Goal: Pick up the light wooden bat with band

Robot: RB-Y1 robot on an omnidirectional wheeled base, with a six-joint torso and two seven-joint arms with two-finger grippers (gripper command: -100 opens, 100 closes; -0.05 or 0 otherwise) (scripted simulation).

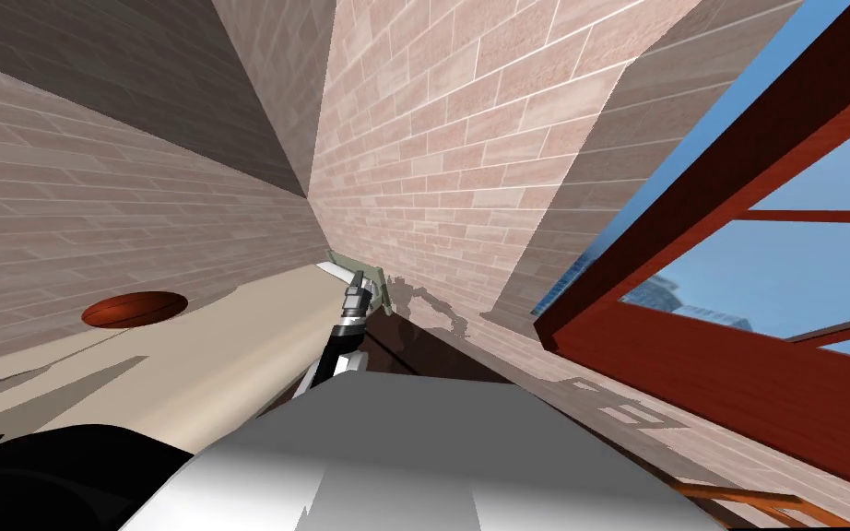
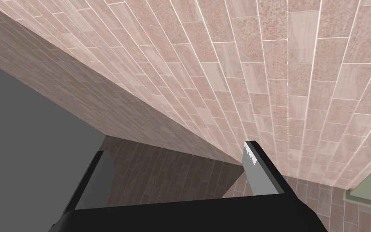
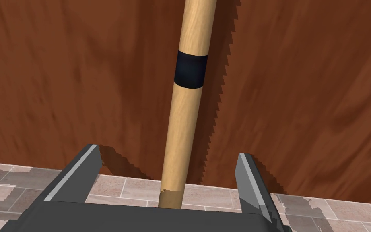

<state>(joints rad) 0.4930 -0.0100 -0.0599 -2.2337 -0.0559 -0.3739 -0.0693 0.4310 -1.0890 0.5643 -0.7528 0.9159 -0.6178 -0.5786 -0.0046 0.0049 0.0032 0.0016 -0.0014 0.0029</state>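
Observation:
A light wooden bat (image 3: 182, 125) with a dark band (image 3: 191, 69) lies along a red-brown wooden surface (image 3: 60, 80). My right gripper (image 3: 168, 151) is open and straddles the bat's thin end. A finger stands on either side of the bat with a gap to each, and the bat runs down to the gripper's body. My left gripper (image 2: 177, 148) is open and holds nothing, raised close to a brick wall. In the head view the left gripper (image 1: 363, 284) sits by a grey-green block (image 1: 359, 262) at the wall's foot.
Brick walls (image 1: 469, 138) close in ahead and to the left. A red-brown window frame (image 1: 690, 304) stands at the right. A beige surface (image 1: 230, 350) carries a round red-brown disc (image 1: 133, 309). Tiled floor (image 3: 221, 197) shows below the wooden surface's edge.

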